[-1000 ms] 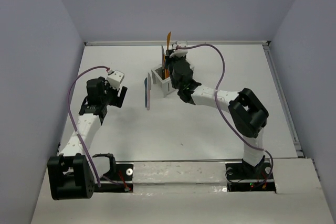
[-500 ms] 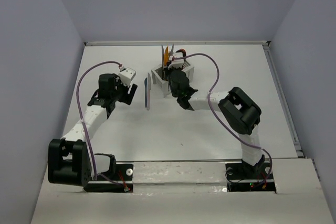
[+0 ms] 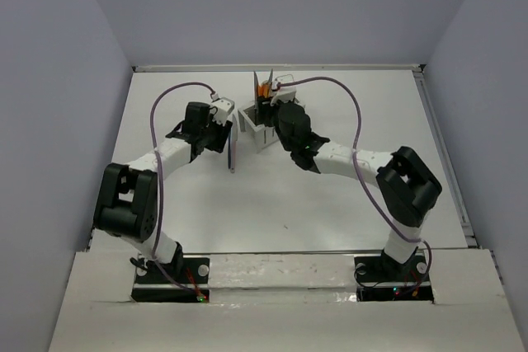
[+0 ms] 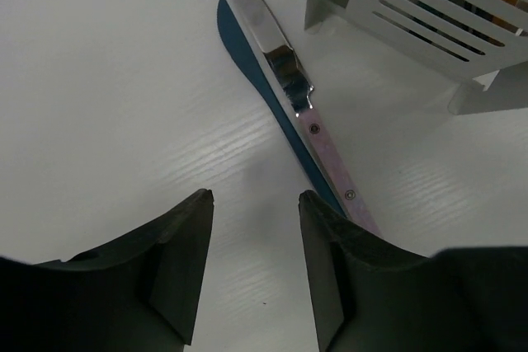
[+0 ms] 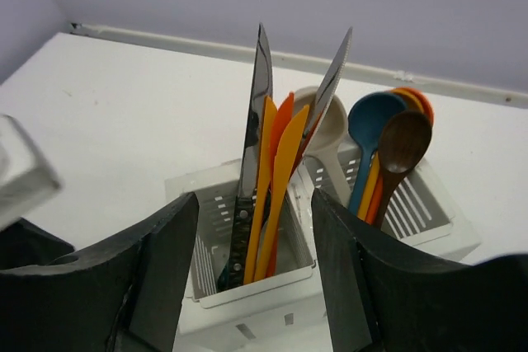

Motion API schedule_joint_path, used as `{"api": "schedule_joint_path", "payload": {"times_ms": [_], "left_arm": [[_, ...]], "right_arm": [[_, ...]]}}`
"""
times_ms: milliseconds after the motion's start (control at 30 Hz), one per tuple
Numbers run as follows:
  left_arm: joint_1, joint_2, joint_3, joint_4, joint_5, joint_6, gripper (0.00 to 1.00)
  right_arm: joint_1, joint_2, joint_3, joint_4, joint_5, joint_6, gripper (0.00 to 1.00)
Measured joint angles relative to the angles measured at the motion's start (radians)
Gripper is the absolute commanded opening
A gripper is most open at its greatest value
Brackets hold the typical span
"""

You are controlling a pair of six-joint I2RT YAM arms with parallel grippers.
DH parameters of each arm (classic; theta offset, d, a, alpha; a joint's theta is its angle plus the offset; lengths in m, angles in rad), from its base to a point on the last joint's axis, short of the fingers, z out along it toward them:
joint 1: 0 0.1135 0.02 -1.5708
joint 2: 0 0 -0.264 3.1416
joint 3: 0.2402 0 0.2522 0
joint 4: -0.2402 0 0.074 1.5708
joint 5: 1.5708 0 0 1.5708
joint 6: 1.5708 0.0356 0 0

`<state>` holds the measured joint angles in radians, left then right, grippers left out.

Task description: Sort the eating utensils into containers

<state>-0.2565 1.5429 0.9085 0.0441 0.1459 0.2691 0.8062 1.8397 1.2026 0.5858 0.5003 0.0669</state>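
Two knives lie side by side on the table: a blue knife (image 4: 247, 63) and a steel knife with a purple handle (image 4: 322, 138); the overhead view shows them as a thin pair (image 3: 232, 154) left of the caddy. My left gripper (image 4: 256, 197) (image 3: 221, 136) is open just left of their handles, with only bare table between its fingers. The white two-compartment caddy (image 5: 247, 290) (image 3: 257, 136) holds steel and orange knives (image 5: 276, 179) in its left compartment. Its right compartment holds beige, teal, orange and dark spoons (image 5: 388, 146). My right gripper (image 5: 254, 199) (image 3: 275, 114) is open above the knife compartment, gripping nothing.
A raised rail (image 3: 276, 67) runs along the table's far edge, with grey walls on both sides. The purple cables (image 3: 177, 92) of both arms arch over the table near the caddy.
My right gripper lowered the orange knife into the caddy's left compartment and opened. My left arm swung right to the two knives on the table, its jaws narrowing.
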Motion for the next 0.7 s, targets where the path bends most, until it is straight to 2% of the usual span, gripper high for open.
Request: {"api": "schedule_joint_path", "payload": {"times_ms": [200,333,700], "left_arm": [[-0.013,0.112,0.045,-0.005,-0.005,-0.055,0.49],[-0.019,0.152,0.084,-0.003,-0.008,-0.087,0.49],[-0.039,0.259,0.158,0.000,-0.009,-0.110,0.48]], "right_arm": [[0.001,-0.156,-0.002,-0.085,-0.037,-0.019,0.63],[0.006,-0.225,-0.037,-0.107,-0.045,-0.026,0.63],[0.007,-0.250,-0.206,-0.168,-0.027,-0.004,0.63]]}}
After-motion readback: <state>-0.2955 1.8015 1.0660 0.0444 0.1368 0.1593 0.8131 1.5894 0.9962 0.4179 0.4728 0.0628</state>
